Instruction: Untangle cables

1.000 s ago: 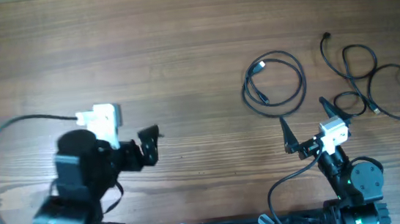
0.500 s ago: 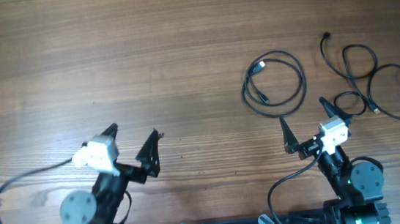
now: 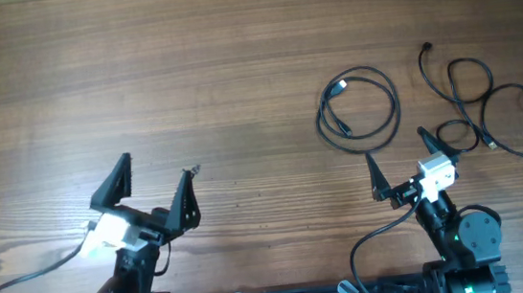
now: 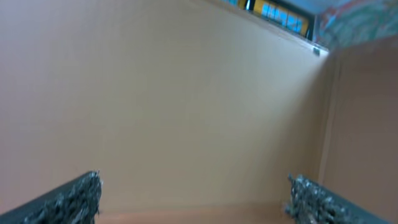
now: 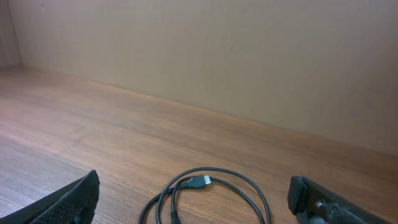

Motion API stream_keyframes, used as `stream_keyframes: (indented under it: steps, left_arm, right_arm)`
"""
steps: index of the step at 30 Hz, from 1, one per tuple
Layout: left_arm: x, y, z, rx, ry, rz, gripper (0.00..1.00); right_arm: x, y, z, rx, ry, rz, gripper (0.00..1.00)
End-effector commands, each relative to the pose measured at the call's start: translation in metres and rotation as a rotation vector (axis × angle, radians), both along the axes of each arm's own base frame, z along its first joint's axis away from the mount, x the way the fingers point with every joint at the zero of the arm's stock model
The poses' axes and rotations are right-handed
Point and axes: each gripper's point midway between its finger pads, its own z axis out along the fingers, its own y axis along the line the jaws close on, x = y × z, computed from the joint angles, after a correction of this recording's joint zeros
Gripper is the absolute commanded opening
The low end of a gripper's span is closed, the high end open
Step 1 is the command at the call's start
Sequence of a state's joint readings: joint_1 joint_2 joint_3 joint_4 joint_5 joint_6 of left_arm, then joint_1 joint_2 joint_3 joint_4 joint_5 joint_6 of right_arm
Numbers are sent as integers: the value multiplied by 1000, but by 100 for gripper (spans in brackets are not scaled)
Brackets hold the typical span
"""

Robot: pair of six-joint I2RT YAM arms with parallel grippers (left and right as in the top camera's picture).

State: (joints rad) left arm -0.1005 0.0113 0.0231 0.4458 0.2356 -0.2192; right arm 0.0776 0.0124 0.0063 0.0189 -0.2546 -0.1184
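Cables sit at the table's (image 3: pixel 140 81) 2–3 o'clock: one coiled cable (image 3: pixel 358 103) with a silver-tipped plug lying alone, and a looping cable cluster (image 3: pixel 498 104) just right of it, possibly two cords, hard to tell. Your right gripper (image 3: pixel 398 162) hangs jaws wide, empty, just below the coil. Left gripper (image 3: pixel 154 181) at 7 o'clock, also wide, nothing held. Looks like the cluster is the step left; next move calls for reaching it and pinching one strand.

This is looking like a robot test room. A wooden table (image 3: pixel 187 67) is filling the whole overhead view. A plain tan wall (image 5: pixel 249 56) is standing behind it.
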Motion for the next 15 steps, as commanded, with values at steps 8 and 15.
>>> stream_keyframes:
  steps: [8, 15]
  left_arm:
    - [32, 36, -127, 12, 523, 165, 100]
    - [33, 37, -124, 11, 512, 170, 100]
  right_arm:
    - [-1, 1, 2, -11, -14, 3, 100]
    - [-1, 1, 2, -11, -14, 3, 100]
